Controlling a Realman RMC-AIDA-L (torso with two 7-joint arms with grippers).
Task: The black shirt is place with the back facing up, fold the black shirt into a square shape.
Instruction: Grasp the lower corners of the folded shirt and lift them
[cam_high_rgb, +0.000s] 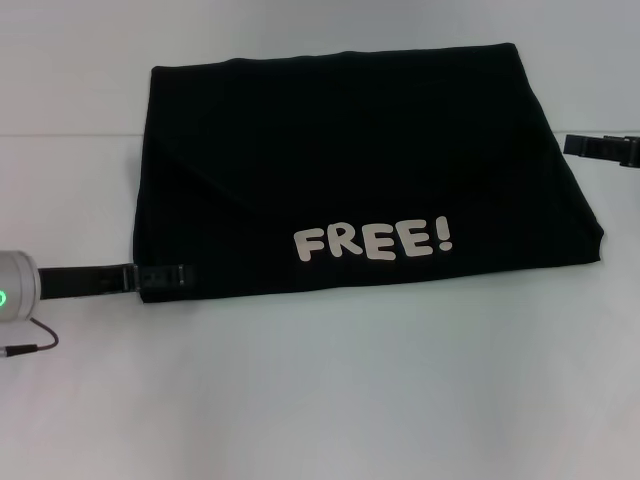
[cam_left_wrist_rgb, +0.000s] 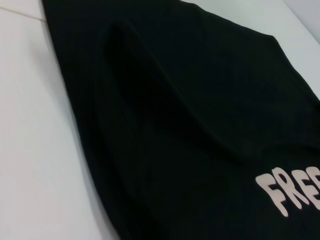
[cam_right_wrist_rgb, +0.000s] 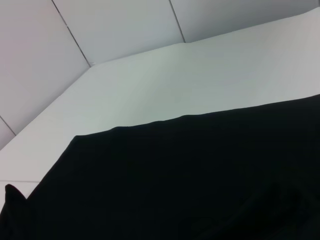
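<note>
The black shirt (cam_high_rgb: 350, 160) lies folded into a wide, roughly rectangular shape on the white table, with its white "FREE!" lettering (cam_high_rgb: 372, 241) facing up near the front edge. A diagonal fold runs across its left part (cam_left_wrist_rgb: 175, 125). My left gripper (cam_high_rgb: 175, 276) sits low at the shirt's near-left corner, against the cloth edge. Off the shirt's right edge, my right gripper (cam_high_rgb: 575, 146) hovers a small gap away from the cloth. The right wrist view shows the shirt's (cam_right_wrist_rgb: 200, 175) far edge, bare table and the wall panels behind it.
The white table (cam_high_rgb: 320, 400) extends around the shirt on all sides. My left arm's silver wrist (cam_high_rgb: 12, 288) with a green light and a thin cable (cam_high_rgb: 30, 345) lie at the near left. Wall panels (cam_right_wrist_rgb: 100, 30) rise behind the table.
</note>
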